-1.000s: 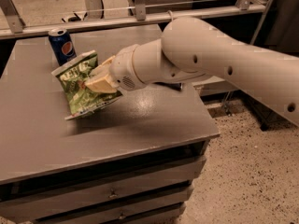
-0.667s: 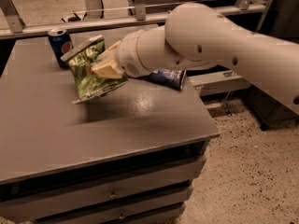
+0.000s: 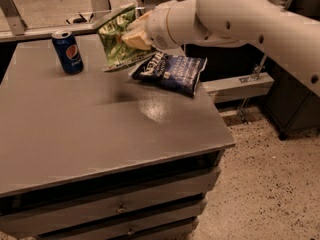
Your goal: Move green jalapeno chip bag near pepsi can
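The green jalapeno chip bag hangs tilted in the air above the back of the grey table. My gripper is shut on the bag's right side, at the end of the white arm that comes in from the upper right. The pepsi can stands upright at the back left of the table, a short way left of the held bag. The bag does not touch the table or the can.
A dark blue Kettle chip bag lies flat at the back right of the table, just under and right of my gripper. The table has drawers below its front edge. Speckled floor lies to the right.
My gripper has lifted the green bag higher and carried it right and toward the back. The dark blue bag, hidden before by the arm, now shows.
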You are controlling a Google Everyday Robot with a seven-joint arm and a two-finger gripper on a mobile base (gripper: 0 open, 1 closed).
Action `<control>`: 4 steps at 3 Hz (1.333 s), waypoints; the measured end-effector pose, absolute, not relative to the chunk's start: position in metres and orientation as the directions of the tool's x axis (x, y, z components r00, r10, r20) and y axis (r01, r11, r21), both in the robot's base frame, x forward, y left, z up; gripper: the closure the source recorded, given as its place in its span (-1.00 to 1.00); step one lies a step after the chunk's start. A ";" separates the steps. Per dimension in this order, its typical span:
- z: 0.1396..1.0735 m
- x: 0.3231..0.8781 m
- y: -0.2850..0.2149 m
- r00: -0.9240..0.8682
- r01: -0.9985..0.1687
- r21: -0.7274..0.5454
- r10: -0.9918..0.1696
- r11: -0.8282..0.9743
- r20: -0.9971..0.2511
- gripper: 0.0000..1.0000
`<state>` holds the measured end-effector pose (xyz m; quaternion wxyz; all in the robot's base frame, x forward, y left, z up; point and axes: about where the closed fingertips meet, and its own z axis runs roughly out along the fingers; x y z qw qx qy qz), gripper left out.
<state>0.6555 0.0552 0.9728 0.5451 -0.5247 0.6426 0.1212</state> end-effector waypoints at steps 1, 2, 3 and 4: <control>0.970 0.694 0.048 0.149 -0.789 -0.418 -0.521 0.449 -0.840 1.00; 0.954 0.726 0.053 0.137 -0.794 -0.392 -0.491 0.465 -0.860 1.00; 0.936 0.745 0.061 0.121 -0.807 -0.361 -0.468 0.468 -0.875 1.00; 0.913 0.757 0.081 0.105 -0.836 -0.319 -0.441 0.447 -0.891 1.00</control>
